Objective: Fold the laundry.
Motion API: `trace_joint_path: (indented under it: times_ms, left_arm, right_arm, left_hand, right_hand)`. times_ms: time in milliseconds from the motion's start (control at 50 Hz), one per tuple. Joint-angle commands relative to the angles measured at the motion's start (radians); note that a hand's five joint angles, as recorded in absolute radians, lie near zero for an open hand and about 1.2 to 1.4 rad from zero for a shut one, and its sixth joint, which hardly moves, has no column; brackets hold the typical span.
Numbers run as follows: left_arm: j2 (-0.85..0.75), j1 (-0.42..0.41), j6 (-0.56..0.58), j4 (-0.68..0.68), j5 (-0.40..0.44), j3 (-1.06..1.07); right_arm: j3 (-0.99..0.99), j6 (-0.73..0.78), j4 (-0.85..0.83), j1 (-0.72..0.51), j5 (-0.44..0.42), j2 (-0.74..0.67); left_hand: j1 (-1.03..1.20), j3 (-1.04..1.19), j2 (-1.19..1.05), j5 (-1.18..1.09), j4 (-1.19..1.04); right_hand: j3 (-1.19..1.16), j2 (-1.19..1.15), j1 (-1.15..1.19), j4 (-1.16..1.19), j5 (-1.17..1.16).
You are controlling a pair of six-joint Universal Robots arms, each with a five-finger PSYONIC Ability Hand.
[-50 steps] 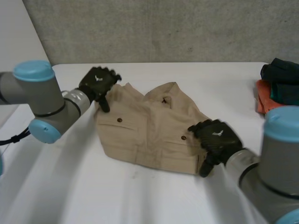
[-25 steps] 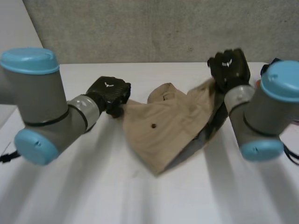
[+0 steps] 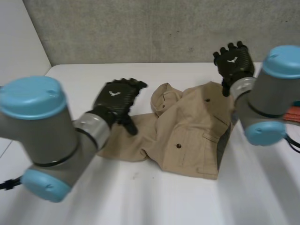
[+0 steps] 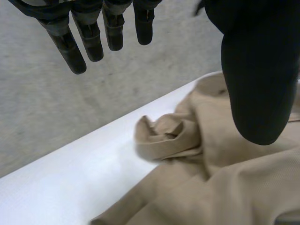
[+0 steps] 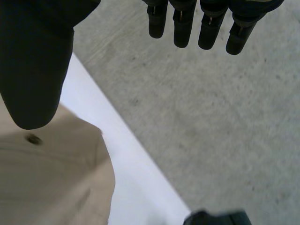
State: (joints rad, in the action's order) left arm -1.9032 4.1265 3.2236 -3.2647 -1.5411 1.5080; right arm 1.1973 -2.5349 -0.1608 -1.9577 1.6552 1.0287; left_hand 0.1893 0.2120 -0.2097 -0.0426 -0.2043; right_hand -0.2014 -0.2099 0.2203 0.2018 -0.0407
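Note:
A tan buttoned shirt point(image 3: 187, 131) lies spread and rumpled on the white table point(image 3: 140, 197), its collar point(image 3: 165, 96) bunched toward the back. My left hand point(image 3: 117, 101) hovers open over the shirt's left edge, fingers straight, holding nothing. In the left wrist view its fingers point(image 4: 89, 37) and thumb point(image 4: 258, 70) stand apart above the collar point(image 4: 164, 138). My right hand point(image 3: 233, 62) is raised open above the shirt's far right corner. The right wrist view has its fingers point(image 5: 206, 28) spread over the table's edge and the shirt point(image 5: 47, 187) under the thumb point(image 5: 33, 65).
A red-orange cloth point(image 3: 294, 114) lies at the table's right edge, partly behind my right arm. A grey wall point(image 3: 150, 28) rises behind the table. A dark item point(image 5: 215, 218) sits near the table's edge in the right wrist view.
Both hands went from gripping the shirt to open. The shirt was swung rightward and dropped flatter; the left hand moved right over its left edge, and the right hand rose to the back right.

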Motion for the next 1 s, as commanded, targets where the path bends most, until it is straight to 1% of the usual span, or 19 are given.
trace_joint_path:
  times_ms: [20, 100, 200, 240, 340, 380, 440, 460, 520, 540, 580, 600, 620, 720, 760, 820, 840, 900, 1000]
  left_arm:
    - [0.125, 0.086, 0.018, 0.002, 0.036, 0.181]
    - [0.119, 0.123, 0.056, -0.010, 0.094, 0.270]
    - [0.020, 0.179, 0.166, -0.044, 0.168, 0.305]
    - [-0.031, 0.193, 0.232, -0.059, 0.196, 0.302]
    - [-0.097, 0.210, 0.335, -0.076, 0.208, 0.268]
    - [-0.129, 0.215, 0.350, -0.090, 0.207, 0.242]
    - [-0.151, 0.215, 0.351, -0.113, 0.208, 0.222]
    - [-0.160, 0.213, 0.351, -0.131, 0.205, 0.212]
    - [-0.169, 0.210, 0.352, -0.167, 0.203, 0.204]
    - [-0.171, 0.204, 0.355, -0.193, 0.203, 0.201]
    - [-0.174, 0.202, 0.361, -0.222, 0.203, 0.198]
    - [-0.177, 0.202, 0.361, -0.236, 0.202, 0.196]
    - [-0.192, 0.199, 0.363, -0.251, 0.197, 0.186]
    - [-0.220, 0.184, 0.361, -0.250, 0.164, 0.132]
    - [-0.206, 0.170, 0.360, -0.248, 0.141, 0.117]
    - [-0.093, 0.164, 0.352, -0.254, 0.111, 0.094]
    - [-0.015, 0.163, 0.345, -0.268, 0.108, 0.087]
    - [0.094, 0.159, 0.325, -0.299, 0.104, 0.075]
    - [0.347, 0.161, 0.182, -0.397, 0.101, 0.055]
  right_arm:
    - [0.231, -0.185, 0.274, -0.001, -0.008, 0.231]
    - [0.378, -0.294, 0.386, -0.003, -0.055, 0.307]
    - [0.562, -0.300, 0.334, -0.012, -0.170, 0.346]
    - [0.631, -0.303, 0.263, -0.018, -0.204, 0.350]
    - [0.708, -0.301, 0.074, -0.024, -0.201, 0.298]
    - [0.713, -0.298, 0.012, -0.027, -0.198, 0.236]
    - [0.706, -0.297, -0.029, -0.027, -0.189, 0.180]
    - [0.703, -0.292, -0.046, -0.027, -0.181, 0.159]
    - [0.697, -0.275, -0.074, -0.027, -0.166, 0.146]
    - [0.694, -0.259, -0.101, -0.027, -0.158, 0.142]
    - [0.694, -0.237, -0.132, -0.026, -0.149, 0.140]
    - [0.696, -0.226, -0.144, -0.024, -0.146, 0.142]
    - [0.694, -0.205, -0.155, -0.024, -0.143, 0.142]
    - [0.673, -0.147, -0.167, -0.029, -0.130, 0.156]
    - [0.641, -0.122, -0.160, -0.032, -0.117, 0.207]
    - [0.590, -0.105, -0.154, -0.059, -0.107, 0.319]
    - [0.558, -0.099, -0.145, -0.076, -0.104, 0.383]
    - [0.490, -0.096, -0.108, -0.087, -0.104, 0.464]
    - [0.264, -0.097, 0.064, -0.081, -0.103, 0.585]
  left_hand:
    - [0.007, -0.016, 0.014, 0.021, 0.008]
    - [0.027, 0.004, -0.007, 0.001, -0.012]
    - [0.080, 0.057, -0.060, -0.052, -0.065]
    - [0.159, 0.136, -0.138, -0.131, -0.144]
    - [0.244, 0.221, -0.224, -0.216, -0.229]
    - [0.396, 0.373, -0.376, -0.368, -0.381]
    - [0.514, 0.491, -0.494, -0.486, -0.499]
    - [0.622, 0.599, -0.602, -0.594, -0.607]
    - [0.875, 0.852, -0.854, -0.847, -0.860]
    - [1.050, 1.027, -1.030, -1.022, -1.035]
    - [1.206, 1.184, -1.186, -1.178, -1.191]
    - [1.207, 1.184, -1.187, -1.179, -1.192]
    - [1.207, 1.184, -1.187, -1.179, -1.192]
    - [1.207, 1.184, -1.187, -1.179, -1.192]
    - [1.207, 1.184, -1.187, -1.179, -1.192]
    - [1.207, 1.184, -1.187, -1.179, -1.192]
    - [1.207, 1.184, -1.187, -1.179, -1.192]
    - [1.207, 1.184, -1.187, -1.179, -1.192]
    - [1.207, 1.184, -1.187, -1.179, -1.192]
  right_hand:
    - [0.027, 0.035, -0.046, -0.027, 0.041]
    - [0.027, 0.035, -0.046, -0.027, 0.041]
    - [0.014, 0.022, -0.033, -0.014, 0.028]
    - [-0.036, -0.027, 0.017, 0.036, -0.022]
    - [-0.124, -0.116, 0.105, 0.124, -0.110]
    - [-0.197, -0.189, 0.178, 0.197, -0.183]
    - [-0.230, -0.221, 0.211, 0.230, -0.216]
    - [-0.259, -0.251, 0.240, 0.259, -0.245]
    - [-0.435, -0.426, 0.416, 0.434, -0.421]
    - [-0.575, -0.567, 0.556, 0.575, -0.561]
    - [-0.728, -0.720, 0.709, 0.728, -0.714]
    - [-0.883, -0.875, 0.864, 0.883, -0.869]
    - [-1.192, -1.183, 1.173, 1.191, -1.178]
    - [-1.195, -1.186, 1.176, 1.194, -1.181]
    - [-1.195, -1.186, 1.176, 1.194, -1.181]
    - [-1.195, -1.186, 1.176, 1.194, -1.181]
    - [-1.195, -1.186, 1.176, 1.194, -1.181]
    - [-1.195, -1.186, 1.176, 1.194, -1.181]
    - [-1.195, -1.186, 1.176, 1.194, -1.181]
